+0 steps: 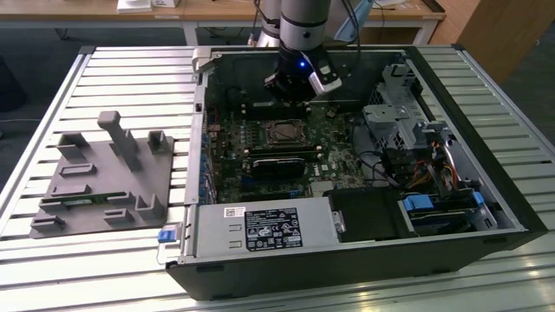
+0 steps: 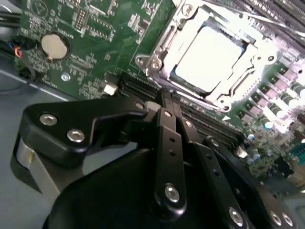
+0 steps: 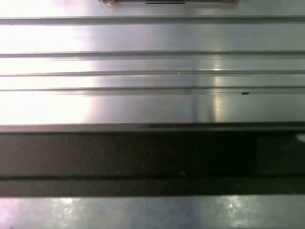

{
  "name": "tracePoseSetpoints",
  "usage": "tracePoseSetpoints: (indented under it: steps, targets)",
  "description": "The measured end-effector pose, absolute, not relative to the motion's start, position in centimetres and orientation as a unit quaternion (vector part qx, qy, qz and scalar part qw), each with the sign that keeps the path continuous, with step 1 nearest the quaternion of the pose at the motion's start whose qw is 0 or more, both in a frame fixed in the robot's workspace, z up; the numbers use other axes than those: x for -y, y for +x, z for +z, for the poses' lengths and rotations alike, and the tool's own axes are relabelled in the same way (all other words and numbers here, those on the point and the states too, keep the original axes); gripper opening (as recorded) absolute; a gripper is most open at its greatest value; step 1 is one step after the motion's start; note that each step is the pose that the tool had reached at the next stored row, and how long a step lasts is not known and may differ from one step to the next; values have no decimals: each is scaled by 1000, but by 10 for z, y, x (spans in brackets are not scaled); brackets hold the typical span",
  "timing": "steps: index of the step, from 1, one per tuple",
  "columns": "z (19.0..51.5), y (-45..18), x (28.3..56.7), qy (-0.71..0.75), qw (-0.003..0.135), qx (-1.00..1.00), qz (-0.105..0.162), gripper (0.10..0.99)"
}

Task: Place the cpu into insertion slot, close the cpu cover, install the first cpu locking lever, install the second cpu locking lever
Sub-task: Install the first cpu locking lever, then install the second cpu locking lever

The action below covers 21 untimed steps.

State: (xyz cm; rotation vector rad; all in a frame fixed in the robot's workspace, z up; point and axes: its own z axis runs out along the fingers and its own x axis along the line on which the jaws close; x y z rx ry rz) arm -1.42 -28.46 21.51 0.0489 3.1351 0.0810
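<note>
The cpu (image 2: 209, 59) lies flat in the insertion slot (image 1: 282, 132) on the green motherboard, its pale metal face glaring under the light. The silver cpu cover (image 2: 237, 82) lies down around it as a frame. My gripper (image 2: 166, 98) hovers just beside the socket's near edge, its two black fingers (image 2: 167, 143) pressed together with nothing between them. In the exterior view the gripper (image 1: 293, 97) hangs inside the open computer case, just behind the socket. I cannot tell how the locking levers stand.
A black graphics card (image 1: 279, 162) sits in front of the socket, and the power supply (image 1: 260, 227) fills the case's front. Drive cage (image 1: 390, 123) and cables crowd the exterior view's right. A grey fixture (image 1: 104, 175) lies on the slatted table (image 1: 130, 71). A coin battery (image 2: 55, 46) sits on the board.
</note>
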Motion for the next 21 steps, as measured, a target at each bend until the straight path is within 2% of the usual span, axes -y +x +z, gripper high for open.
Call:
tracePoseSetpoints:
  steps: [21]
  targets:
    - [215, -14, 292, 16, 3, -1000, 26, 106]
